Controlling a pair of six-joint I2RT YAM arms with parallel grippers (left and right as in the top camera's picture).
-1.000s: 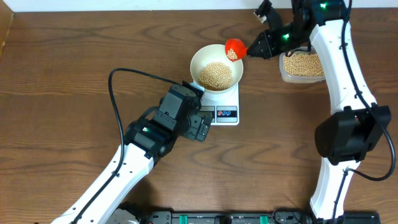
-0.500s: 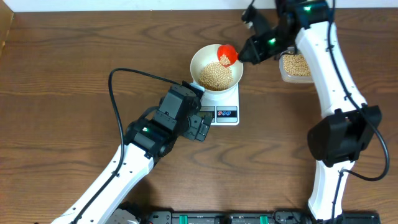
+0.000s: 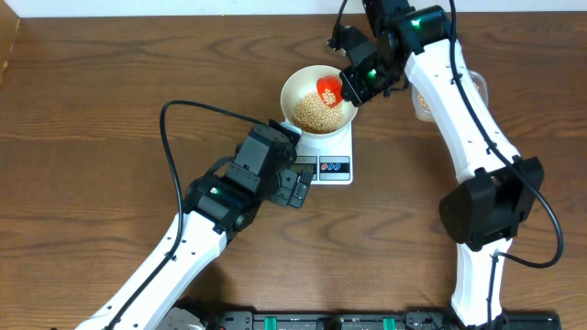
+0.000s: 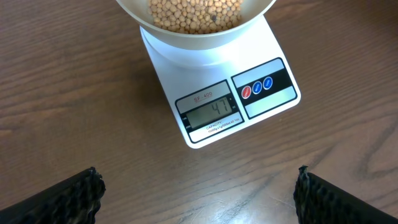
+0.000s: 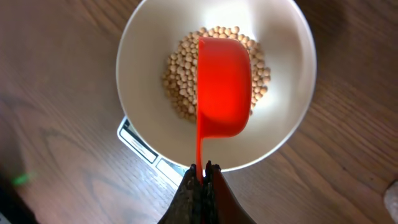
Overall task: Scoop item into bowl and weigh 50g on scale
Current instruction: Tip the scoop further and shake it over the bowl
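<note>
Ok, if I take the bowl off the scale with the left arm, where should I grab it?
Probably the bowl rim on its left side, coming down from above with one of the left gripper fingers inside and one outside. The bowl looks too wide to span, its wall flares out, and the red scoop in the right gripper hangs over the middle.

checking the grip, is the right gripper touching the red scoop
Touching. The right wrist view shows the right gripper shut on the handle of the red scoop.
</note>
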